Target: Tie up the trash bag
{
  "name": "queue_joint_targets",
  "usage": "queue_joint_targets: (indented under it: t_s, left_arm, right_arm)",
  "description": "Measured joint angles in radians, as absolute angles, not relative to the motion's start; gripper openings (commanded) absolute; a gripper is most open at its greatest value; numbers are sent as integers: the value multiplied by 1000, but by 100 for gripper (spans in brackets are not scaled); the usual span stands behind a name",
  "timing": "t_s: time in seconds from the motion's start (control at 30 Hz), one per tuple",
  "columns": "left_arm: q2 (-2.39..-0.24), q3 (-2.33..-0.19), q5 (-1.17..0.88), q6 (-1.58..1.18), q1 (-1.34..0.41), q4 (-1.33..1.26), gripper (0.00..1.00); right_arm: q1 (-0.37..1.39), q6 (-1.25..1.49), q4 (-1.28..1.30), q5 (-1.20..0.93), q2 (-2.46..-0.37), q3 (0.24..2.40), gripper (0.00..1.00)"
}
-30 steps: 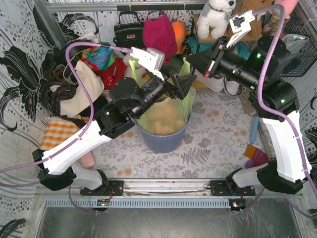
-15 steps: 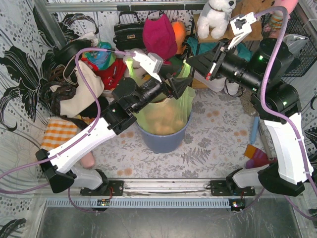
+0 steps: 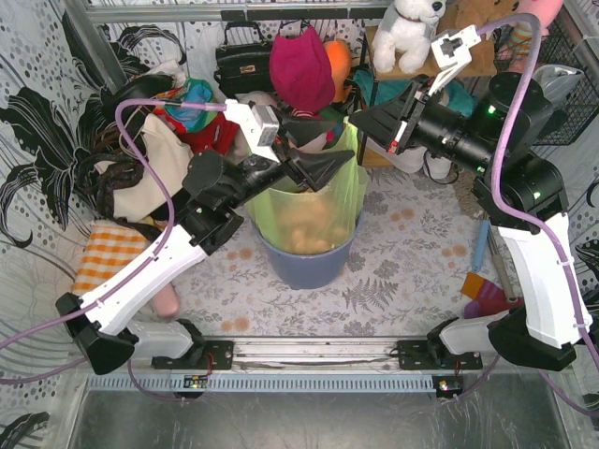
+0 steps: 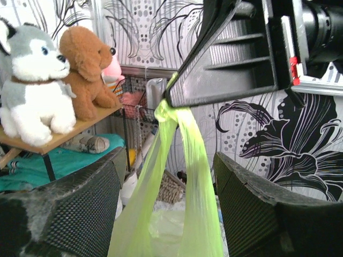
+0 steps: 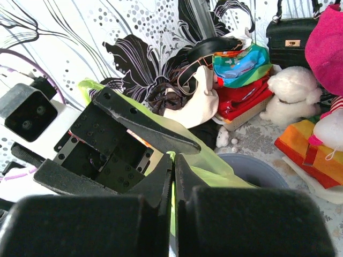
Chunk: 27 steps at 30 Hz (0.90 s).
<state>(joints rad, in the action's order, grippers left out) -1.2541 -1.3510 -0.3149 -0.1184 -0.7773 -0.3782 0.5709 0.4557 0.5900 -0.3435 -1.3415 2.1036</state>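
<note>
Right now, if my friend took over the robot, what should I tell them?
Right gripper: shut on the top of the trash bag, holding it up.
Left gripper: open, one finger on each side of the bag's stretched strands, not gripping.
The bag's body sits in the blue-grey bin.
Done: a small knot-like bunch shows just below the right fingertips.
Left: check that it is tight, then let go.

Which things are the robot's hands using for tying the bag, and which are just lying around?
For the job: trash bag in the bin; right hand pinching its top; left hand open around it.
Just lying about: white toy dog; handbag; pink hat; folded clothes; checked cloth.
</note>
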Motion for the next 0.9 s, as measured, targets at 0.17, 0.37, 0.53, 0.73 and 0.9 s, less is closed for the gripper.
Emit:
queue_joint_targets:
  t_s: [0.17, 0.37, 0.53, 0.73, 0.9]
  left_arm:
    - [-1314, -1427, -367, -129, -765, -385, 73]
    - [-1374, -1502, -412, -157, -754, -385, 59]
    - [-1380, -1511, -429, -182, -749, -384, 40]
    - [-1380, -1510, -447, -210, -739, -387, 5]
    - [-1380, -1510, -457, -222, -738, -389, 0]
  right_arm:
    - [571, 456, 586, -366, -1339, 2097, 0]
    - [571, 459, 574, -391, -1334, 2088, 0]
    - [571, 459, 562, -398, -1326, 2082, 0]
    - [571, 459, 552, -397, -1320, 2075, 0]
    - [571, 458, 552, -396, -1321, 2075, 20]
